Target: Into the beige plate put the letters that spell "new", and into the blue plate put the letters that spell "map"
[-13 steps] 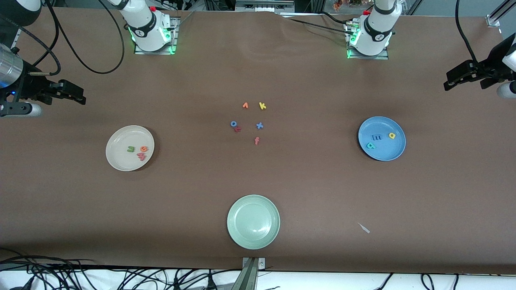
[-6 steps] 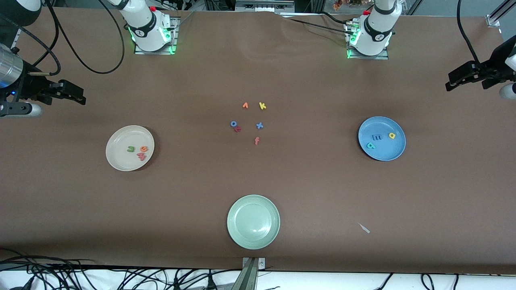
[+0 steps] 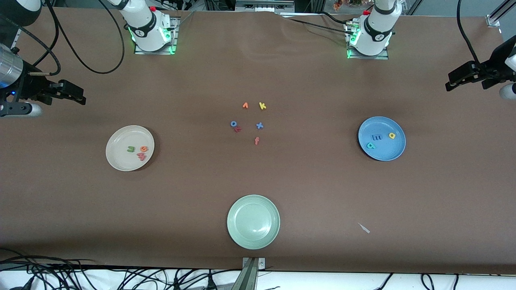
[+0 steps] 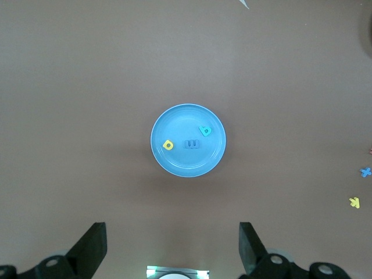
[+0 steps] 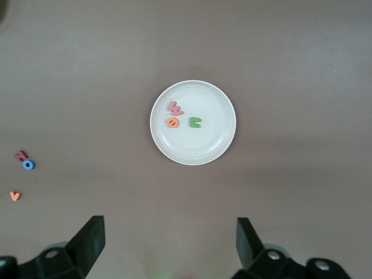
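While you look at the front view, find the beige plate (image 3: 130,148) at middle left of the frame: the green "n" (image 3: 130,149), the orange "e" (image 3: 144,149) and the pinkish-red "w" (image 3: 141,156) all lie in it, the "e" and "w" touching or nearly so, the "n" just beside them. At middle right sits the blue plate (image 3: 381,138), holding the blue "m" (image 3: 376,137), the teal letter (image 3: 370,145) and the yellow letter (image 3: 392,135), each apart from the others.

Between the two plates, at frame centre, you have the leftover letters on the brown table (image 3: 322,193): a yellow "k" (image 3: 262,106), an orange "v" (image 3: 245,105), a blue "x" (image 3: 259,125), a blue "o" (image 3: 233,123) touching a small red letter (image 3: 238,129), and an orange-red "f" (image 3: 256,140). A pale green plate (image 3: 253,221) sits at lower centre, nearest the camera.

Your right gripper (image 3: 74,93) waits at the upper left edge of the frame, raised over bare table, fingers spread wide and holding nothing; its wrist view shows both fingers (image 5: 87,238) well apart above the beige plate. Your left gripper (image 3: 453,79) hangs at the upper right edge, likewise spread and empty, its fingers (image 4: 249,244) framing the blue plate.
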Robot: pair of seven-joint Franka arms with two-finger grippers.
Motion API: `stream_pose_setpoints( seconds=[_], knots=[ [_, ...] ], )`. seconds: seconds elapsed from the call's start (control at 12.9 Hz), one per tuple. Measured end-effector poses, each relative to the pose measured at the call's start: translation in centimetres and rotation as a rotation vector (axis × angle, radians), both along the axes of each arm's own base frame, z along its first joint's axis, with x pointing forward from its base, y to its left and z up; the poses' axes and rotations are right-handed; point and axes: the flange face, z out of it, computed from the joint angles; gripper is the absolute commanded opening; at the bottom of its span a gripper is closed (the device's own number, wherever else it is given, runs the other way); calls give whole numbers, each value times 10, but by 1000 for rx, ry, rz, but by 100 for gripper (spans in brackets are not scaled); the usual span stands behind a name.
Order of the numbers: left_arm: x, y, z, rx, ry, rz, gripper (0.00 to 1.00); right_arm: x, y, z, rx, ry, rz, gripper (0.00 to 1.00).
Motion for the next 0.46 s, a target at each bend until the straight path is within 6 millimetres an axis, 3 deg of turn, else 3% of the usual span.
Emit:
stream_pose_setpoints(
  seconds=[0.46],
  knots=[
    [0,0,0,0,4,0,100,1,0,0,0,-4,0,100]
  ],
)
